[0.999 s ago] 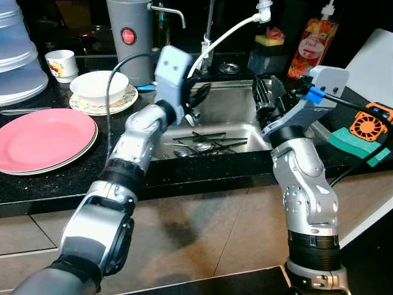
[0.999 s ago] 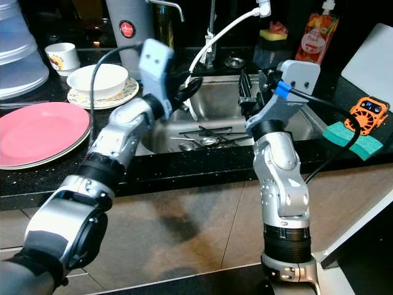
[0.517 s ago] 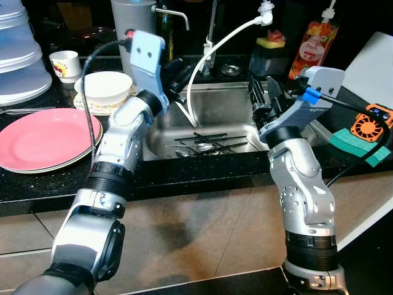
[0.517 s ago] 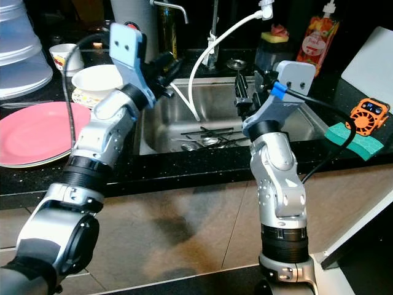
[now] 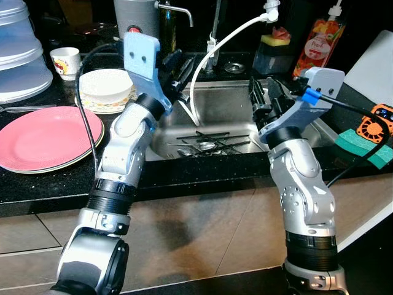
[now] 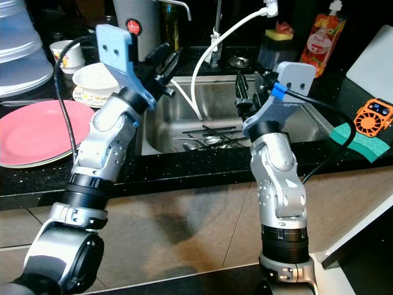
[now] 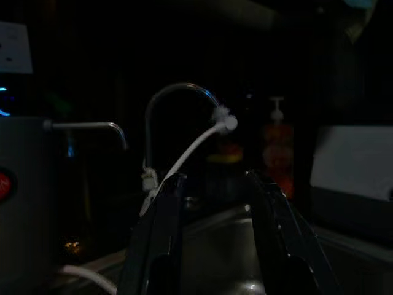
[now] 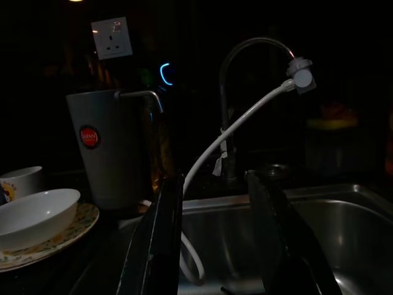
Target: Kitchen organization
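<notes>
from the head views, the robot stands at a steel sink (image 5: 227,114) set in a dark surface (image 5: 61,175). cutlery (image 5: 206,142) lies loose on the sink floor: forks, spoons, dark-handled pieces crossing each other. the left pincer (image 5: 177,66) is raised over the sink's left rim, just beside the white hose (image 5: 227,43) that hangs from the tap (image 5: 215,24). the right pincer (image 5: 265,101) hovers over the sink's right side, to the right of the cutlery. on the surface to the left sit a pink plate (image 5: 43,138), and behind it a white bowl (image 5: 105,86) on a patterned saucer, a small cup (image 5: 64,60) and a grey jug (image 5: 136,15).

in the left wrist view it is very dark; the two black fingers (image 7: 163,246) stand apart with nothing between them, pointing at the tap and hose.

the right wrist view shows its fingers (image 8: 161,239) apart and empty too, with the bowl, jug and hose beyond.

my guess is the cutlery wants lifting out. to do it well, drop a pincer straight down clear of the hose, pick one handle lying free of the crossing pile, and close across its narrow part so it does not drag the neighbours.
</notes>
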Robot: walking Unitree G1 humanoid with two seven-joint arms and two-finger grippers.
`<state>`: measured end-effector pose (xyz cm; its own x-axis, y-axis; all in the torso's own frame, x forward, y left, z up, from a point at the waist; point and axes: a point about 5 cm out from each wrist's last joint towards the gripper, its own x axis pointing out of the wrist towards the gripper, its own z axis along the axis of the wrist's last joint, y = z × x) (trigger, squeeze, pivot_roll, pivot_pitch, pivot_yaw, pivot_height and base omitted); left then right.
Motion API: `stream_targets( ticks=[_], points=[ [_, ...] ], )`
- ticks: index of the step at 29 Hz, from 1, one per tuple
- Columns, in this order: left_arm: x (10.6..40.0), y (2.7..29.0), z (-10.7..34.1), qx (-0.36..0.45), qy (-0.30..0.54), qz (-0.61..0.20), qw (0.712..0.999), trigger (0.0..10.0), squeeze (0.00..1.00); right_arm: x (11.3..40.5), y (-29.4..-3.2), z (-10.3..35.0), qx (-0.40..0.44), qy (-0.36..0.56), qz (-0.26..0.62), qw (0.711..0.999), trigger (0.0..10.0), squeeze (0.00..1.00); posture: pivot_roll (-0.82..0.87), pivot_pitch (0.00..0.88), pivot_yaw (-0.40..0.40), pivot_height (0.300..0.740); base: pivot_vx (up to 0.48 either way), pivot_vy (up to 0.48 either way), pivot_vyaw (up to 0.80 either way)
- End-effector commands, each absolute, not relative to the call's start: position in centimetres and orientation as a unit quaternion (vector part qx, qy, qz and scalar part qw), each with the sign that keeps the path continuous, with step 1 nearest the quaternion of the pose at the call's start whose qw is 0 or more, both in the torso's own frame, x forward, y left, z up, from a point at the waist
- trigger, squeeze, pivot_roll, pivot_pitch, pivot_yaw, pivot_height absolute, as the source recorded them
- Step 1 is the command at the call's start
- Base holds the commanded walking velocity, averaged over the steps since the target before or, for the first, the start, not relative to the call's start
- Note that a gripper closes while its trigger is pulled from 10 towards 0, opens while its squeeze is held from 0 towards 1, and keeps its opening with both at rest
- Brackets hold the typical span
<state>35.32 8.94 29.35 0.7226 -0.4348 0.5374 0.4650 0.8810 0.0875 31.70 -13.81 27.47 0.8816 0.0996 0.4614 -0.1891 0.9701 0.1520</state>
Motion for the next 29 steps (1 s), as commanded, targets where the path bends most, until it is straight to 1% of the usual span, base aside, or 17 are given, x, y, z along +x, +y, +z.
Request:
stream_targets(
  ticks=[1,2,5,8,10,11,19,21,22,24,25,26,27,29],
  points=[
    [34.7,8.2,29.0,0.006,-0.284,-0.243,0.927,10.0,0.0,31.5,-13.8,27.3,0.095,-0.234,0.073,0.965,10.0,0.0,0.0,0.0,-0.009,0.74,0.0,0.0,0.0],
    [34.5,8.1,28.4,0.038,-0.27,-0.227,0.935,10.0,0.0,31.6,-13.9,27.2,0.096,-0.232,0.072,0.965,10.0,0.0,0.0,0.0,-0.009,0.74,0.0,0.0,0.0],
    [34.9,8.6,27.7,0.07,-0.247,-0.203,0.945,10.0,0.0,31.6,-13.8,27.2,0.097,-0.231,0.072,0.965,10.0,0.0,0.0,0.0,-0.009,0.74,0.0,0.0,0.0],
    [35.3,9.7,27.6,0.074,-0.241,-0.184,0.95,10.0,0.0,31.6,-13.6,27.1,0.098,-0.231,0.076,0.965,10.0,0.0,0.02,0.0,-0.01,0.74,0.0,0.0,0.0],
    [35.4,9.9,27.6,0.071,-0.239,-0.182,0.951,10.0,0.0,31.6,-13.6,27.1,0.098,-0.231,0.077,0.965,10.0,0.0,0.02,0.0,-0.01,0.74,0.0,0.0,0.0],
    [35.4,10.2,27.7,0.078,-0.241,-0.168,0.953,10.0,0.0,31.7,-13.5,27.1,0.098,-0.231,0.078,0.965,10.0,0.0,0.02,0.0,-0.01,0.74,0.0,0.0,0.0],
    [35.8,10.2,26.7,0.111,-0.205,-0.143,0.962,10.0,0.0,31.8,-13.4,27.1,0.098,-0.232,0.079,0.965,10.0,0.0,0.02,0.0,-0.009,0.74,0.0,0.0,0.0],
    [37.1,11.3,25.3,0.16,-0.141,-0.111,0.971,10.0,0.0,31.8,-13.5,27.2,0.098,-0.233,0.078,0.964,10.0,0.0,0.02,0.0,-0.008,0.74,0.0,0.0,0.0],
    [37.1,11.3,25.3,0.16,-0.141,-0.111,0.971,10.0,0.0,31.8,-13.5,27.2,0.098,-0.233,0.078,0.964,10.0,0.0,0.02,0.0,-0.008,0.74,0.0,0.0,0.0],
    [37.8,12.4,24.4,0.196,-0.104,-0.098,0.97,10.0,0.0,31.8,-13.5,27.2,0.098,-0.233,0.078,0.964,10.0,0.0,0.02,0.0,-0.008,0.74,0.0,0.0,0.0],
    [38.1,13.2,24.6,0.215,-0.101,-0.092,0.967,10.0,0.0,31.8,-13.5,27.2,0.098,-0.233,0.078,0.964,10.0,0.0,0.02,0.0,-0.01,0.74,0.0,0.0,0.0],
    [38.1,13.2,24.6,0.215,-0.101,-0.092,0.967,10.0,0.0,31.8,-13.5,27.2,0.098,-0.233,0.078,0.964,10.0,0.0,0.02,0.0,-0.01,0.74,0.0,0.0,0.0],
    [38.5,13.9,24.8,0.23,-0.096,-0.086,0.965,10.0,0.0,31.8,-13.5,27.2,0.098,-0.234,0.077,0.964,10.0,0.0,0.02,0.0,-0.01,0.74,0.0,0.0,0.0],
    [39.7,16.5,26.0,0.269,-0.077,-0.056,0.958,10.0,0.0,31.7,-13.5,27.4,0.098,-0.236,0.079,0.964,10.0,0.0,0.02,0.0,-0.008,0.74,0.0,0.0,0.0]
  ],
)
